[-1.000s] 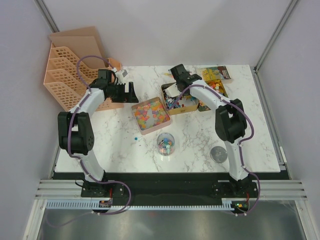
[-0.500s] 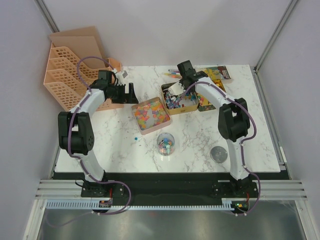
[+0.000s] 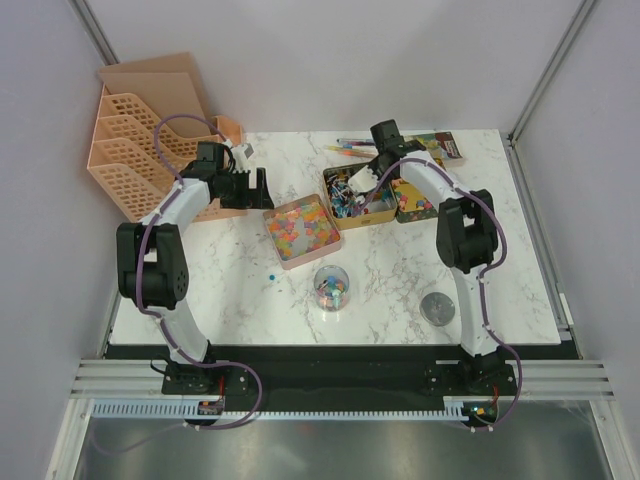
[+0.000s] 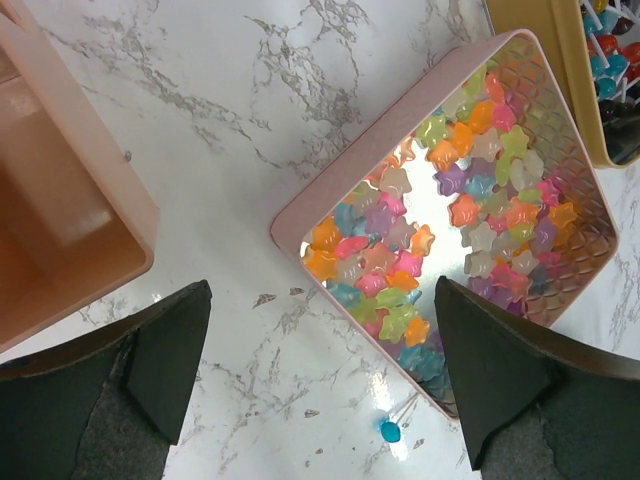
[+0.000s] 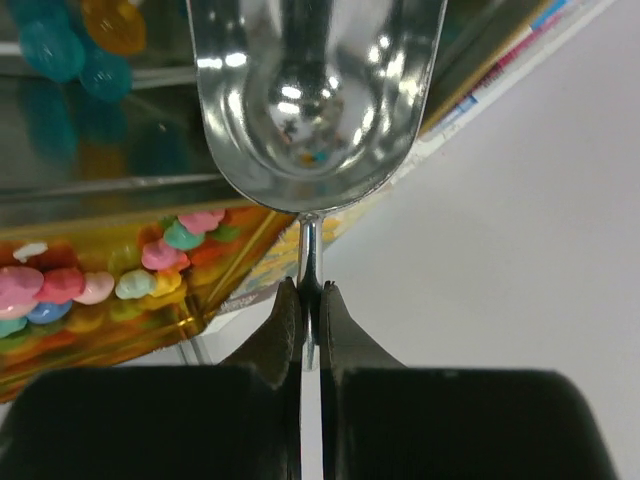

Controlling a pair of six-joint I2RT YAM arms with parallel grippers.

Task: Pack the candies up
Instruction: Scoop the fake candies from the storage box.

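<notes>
The right arm (image 3: 430,185) has swung right toward the far edge of the white marble tabletop (image 3: 250,300). The right hand (image 5: 308,300) is clamped on the handle of a shiny metal scoop (image 5: 320,100). The left hand (image 4: 320,330), spread wide, hovers above the marble just left of the multicoloured star-shaped candies (image 4: 450,210) in a square pink tin (image 4: 345,173).

Left arm (image 3: 172,208) rises from the near edge of the surface (image 3: 390,275), elbow folded by the left edge and forearm reaching toward the far-left corner. Left claw (image 4: 322,290) faces down, fingers (image 4: 165,345) spread wide with nothing between them. Right arm (image 3: 462,240) stretches to the far edge right of centre, wrist bent back leftward, right claw (image 5: 310,305) pinched tight on the thin handle of a metal scoop (image 5: 318,100).
</notes>
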